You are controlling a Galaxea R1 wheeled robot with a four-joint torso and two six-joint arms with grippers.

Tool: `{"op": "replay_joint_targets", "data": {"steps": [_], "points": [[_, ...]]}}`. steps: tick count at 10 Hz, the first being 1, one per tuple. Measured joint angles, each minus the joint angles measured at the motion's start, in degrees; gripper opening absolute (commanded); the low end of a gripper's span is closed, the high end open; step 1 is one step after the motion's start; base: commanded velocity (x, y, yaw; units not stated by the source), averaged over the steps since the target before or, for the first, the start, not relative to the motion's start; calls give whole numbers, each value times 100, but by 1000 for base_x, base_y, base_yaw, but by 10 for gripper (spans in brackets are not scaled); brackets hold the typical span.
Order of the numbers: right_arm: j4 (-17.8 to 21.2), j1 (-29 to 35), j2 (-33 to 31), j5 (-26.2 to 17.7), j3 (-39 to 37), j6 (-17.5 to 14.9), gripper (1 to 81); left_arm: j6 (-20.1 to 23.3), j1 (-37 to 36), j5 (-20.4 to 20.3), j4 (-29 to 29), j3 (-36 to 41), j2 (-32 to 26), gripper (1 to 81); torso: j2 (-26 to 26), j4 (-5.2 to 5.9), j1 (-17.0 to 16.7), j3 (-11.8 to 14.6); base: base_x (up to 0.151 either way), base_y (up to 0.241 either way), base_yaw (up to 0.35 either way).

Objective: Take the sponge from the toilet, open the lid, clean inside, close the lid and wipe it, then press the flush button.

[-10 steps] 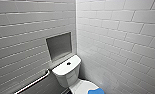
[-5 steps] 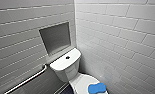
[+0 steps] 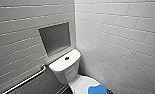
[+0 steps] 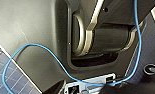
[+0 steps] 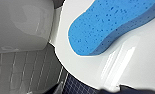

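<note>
A tiled corner [image 3: 75, 37] is being faced. The sponge [image 5: 105, 27] is lying slantwise on the lid [image 5: 78, 67], close in front of the right gripper [image 5: 136, 90], which is open.

I've got the toilet [image 3: 65, 67] in view: its lid [image 3: 81, 83] is down, and the sponge [image 3: 96, 89] lies flat on it.

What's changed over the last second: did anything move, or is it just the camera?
The camera and both grippers moved: the head view has closed in, so the toilet and the wall niche show larger. The sponge lies on the closed lid as before, untouched. Nothing was grasped or released.
</note>
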Motion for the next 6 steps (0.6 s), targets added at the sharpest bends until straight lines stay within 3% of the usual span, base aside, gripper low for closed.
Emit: {"op": "replay_joint_targets", "data": {"steps": [3, 6], "points": [[1, 22, 311, -74, -607, 416, 811, 0, 11, -9, -2, -2, 6, 811, -619, 0, 380, -78, 0, 0, 0], [4, 96, 438, -88, -703, 589, 811, 0, 2, 2, -2, -4, 6, 811, -1167, 0, 735, -544, 0, 0, 0]]}}
